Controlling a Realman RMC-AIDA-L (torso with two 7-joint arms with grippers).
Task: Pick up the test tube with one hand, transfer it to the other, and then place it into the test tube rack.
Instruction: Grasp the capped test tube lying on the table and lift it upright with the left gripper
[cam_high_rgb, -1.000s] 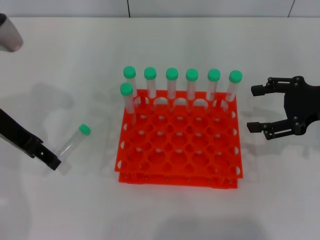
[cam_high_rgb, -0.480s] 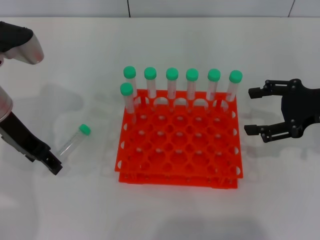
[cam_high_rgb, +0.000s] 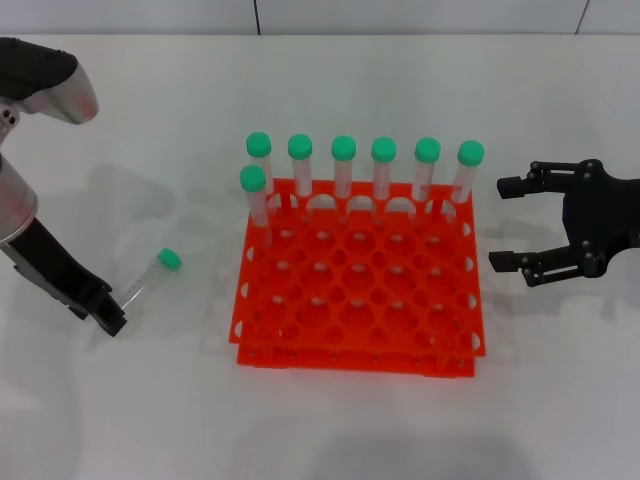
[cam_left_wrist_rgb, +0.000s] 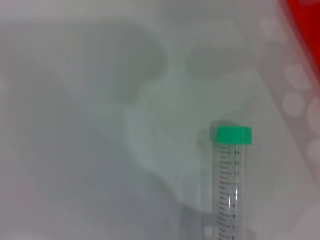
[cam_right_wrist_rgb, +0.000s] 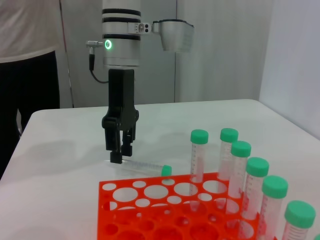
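Standing in the test tube rack (cam_high_rgb: 360, 290), seven green-capped tubes (cam_high_rgb: 343, 166).

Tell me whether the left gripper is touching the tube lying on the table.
Not touching yet, it appears. In the right wrist view the left gripper has its fingers down over the clear end of the test tube, tips at the table.

White table (cam_high_rgb: 330, 420); seven green-capped tubes (cam_high_rgb: 343, 165) upright along far edge; person in dark trousers (cam_right_wrist_rgb: 27, 75) standing behind.
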